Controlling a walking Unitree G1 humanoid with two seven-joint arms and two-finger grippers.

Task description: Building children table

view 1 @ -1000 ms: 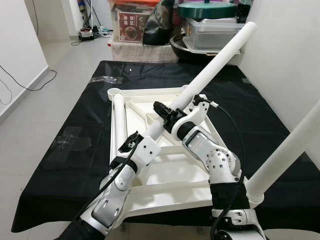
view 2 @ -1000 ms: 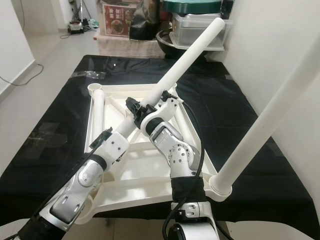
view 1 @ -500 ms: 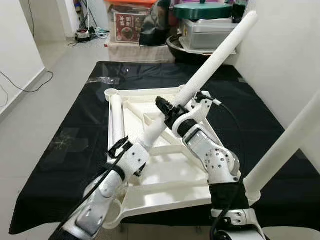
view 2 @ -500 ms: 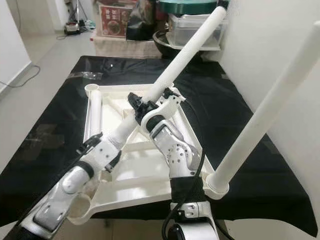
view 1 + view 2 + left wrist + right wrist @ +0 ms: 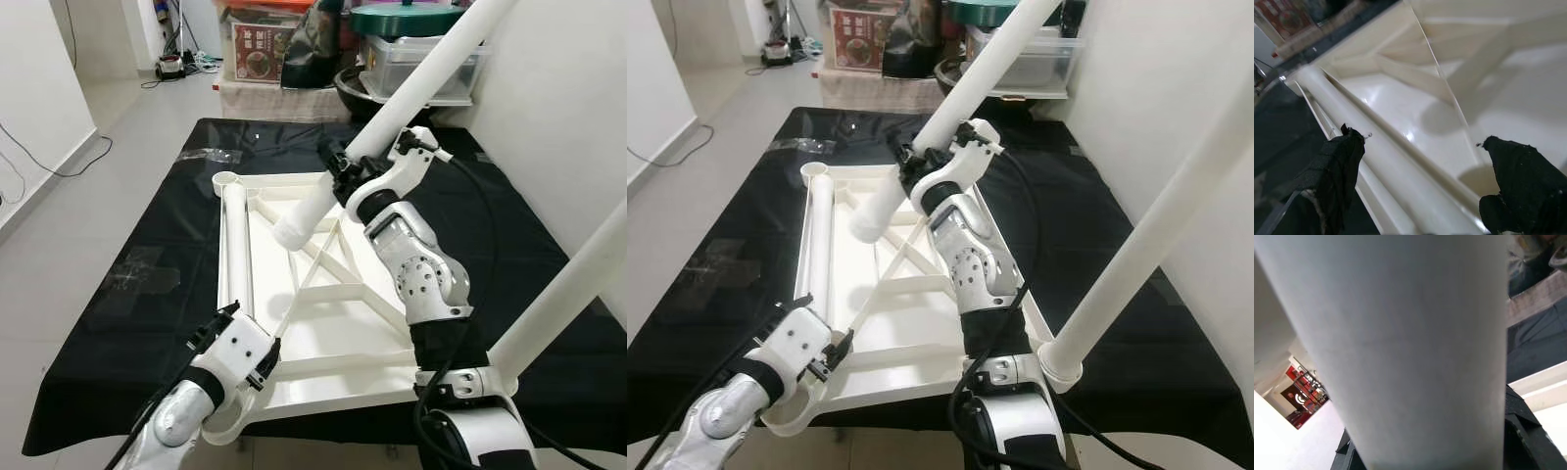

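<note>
Fingers of the right gripper [image 5: 343, 168] were clamped round a long white table leg [image 5: 411, 90], which slanted up and away from them towards the stacked storage boxes [image 5: 416, 64] behind the table, while its lower open end hung free just below and ahead of the fingers, above the upturned white table top [image 5: 338, 338]. That table top lay upside down on a black cloth [image 5: 127, 294], its ribs forming a triangle directly beneath the held leg. A second leg [image 5: 233, 245] lay flat along the frame's left edge, its far end at a round corner socket [image 5: 225, 180]. A third leg [image 5: 568, 284] stood fitted in the near right corner socket, rising steeply beside the wall. The left gripper [image 5: 1425, 181] hovered low over the near left part of the frame with its two black fingers [image 5: 1339, 171] spread wide apart and nothing between them; the lying leg ran past just ahead of the fingertips, and the flat panel of the table top stretched beyond them.
</note>
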